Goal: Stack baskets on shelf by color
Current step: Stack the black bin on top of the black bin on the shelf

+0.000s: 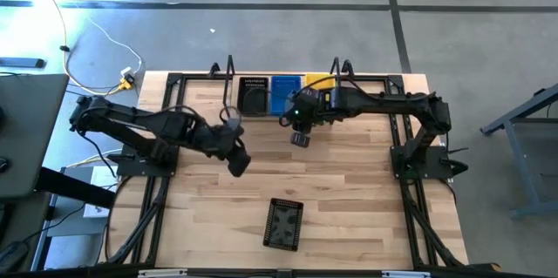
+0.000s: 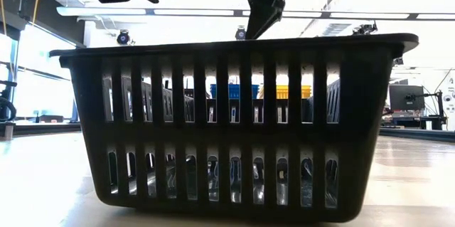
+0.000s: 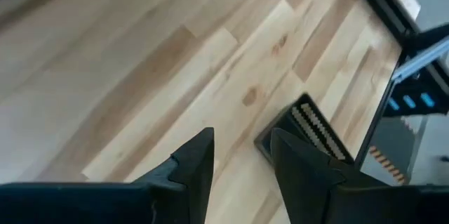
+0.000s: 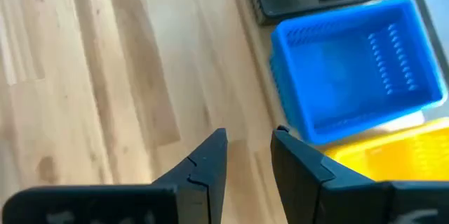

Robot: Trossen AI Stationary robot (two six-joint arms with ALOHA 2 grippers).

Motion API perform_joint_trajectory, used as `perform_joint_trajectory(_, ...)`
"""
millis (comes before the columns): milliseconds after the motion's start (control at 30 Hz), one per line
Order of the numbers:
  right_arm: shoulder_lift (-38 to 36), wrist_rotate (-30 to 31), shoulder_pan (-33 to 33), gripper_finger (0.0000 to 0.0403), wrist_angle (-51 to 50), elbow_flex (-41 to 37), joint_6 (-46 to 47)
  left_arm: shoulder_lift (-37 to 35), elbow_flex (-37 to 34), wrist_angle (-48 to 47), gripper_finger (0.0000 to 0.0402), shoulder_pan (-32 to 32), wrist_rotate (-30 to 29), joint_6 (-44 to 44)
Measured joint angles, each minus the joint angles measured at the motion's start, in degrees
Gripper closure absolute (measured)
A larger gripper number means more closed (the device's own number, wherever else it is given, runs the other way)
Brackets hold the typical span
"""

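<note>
Left gripper (image 1: 237,163) hangs above bare table (image 1: 349,191), left of centre; its jaws stand slightly apart with only a narrow gap between the fingers (image 3: 196,164), holding and touching nothing. Much of a black basket shows beyond the fingers in the left wrist view; the rest is hidden behind the right finger.

Loose black basket (image 1: 283,223) lies alone near the front edge, well apart from both grippers. In the low view it fills the picture and hides most of the scene behind.

Shelf (image 1: 235,82) runs along the back edge, mostly covered; on it sit a black stack (image 1: 254,97), a blue stack (image 1: 284,93) and a yellow stack (image 1: 316,81), side by side. How many baskets each holds cannot be told.

Right gripper (image 1: 301,139) hovers just in front of the blue stack, its arm covering part of the yellow one. Its jaws are also narrowly parted and empty, fingers (image 4: 207,161) clear of the baskets.
</note>
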Motion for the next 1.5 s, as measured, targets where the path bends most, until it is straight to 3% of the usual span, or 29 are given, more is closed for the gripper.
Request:
perform_joint_trajectory(267,0.00,1.61,3.19,0.0304,-4.42,0.09,4.23,6.06,-0.02,0.55,0.0270,-5.94,-0.56,-5.63)
perform_joint_trajectory(400,0.00,4.45,3.87,0.0304,-4.94,0.09,4.05,9.17,-0.02,0.98,0.0270,-8.25,-1.00,-9.90)
perform_joint_trajectory(733,-1.10,4.23,3.00,0.0304,-7.98,0.11,0.56,15.99,-0.02,8.84,0.0270,-13.89,-3.58,-22.11)
perform_joint_trajectory(900,-2.21,3.92,3.57,0.0304,-9.91,0.11,0.38,19.18,-0.02,11.85,0.0270,-16.68,-3.70,-20.54)
perform_joint_trajectory(1067,-2.54,0.36,3.83,0.0304,-10.47,0.11,1.36,21.09,0.00,12.85,0.0270,-19.73,-3.68,-18.78)
perform_joint_trajectory(1167,-2.54,-3.24,3.89,0.0304,-10.38,0.11,3.76,22.08,0.00,14.01,0.0270,-20.70,-3.60,-23.31)
perform_joint_trajectory(1300,-2.51,-3.37,4.88,0.0304,-10.26,0.11,4.52,24.57,0.00,15.54,0.0270,-21.05,-2.96,-30.11)
perform_joint_trajectory(1500,-2.49,-3.32,5.86,0.0304,-9.35,0.11,4.17,28.18,0.00,20.96,0.0270,-19.76,-0.18,-31.18)
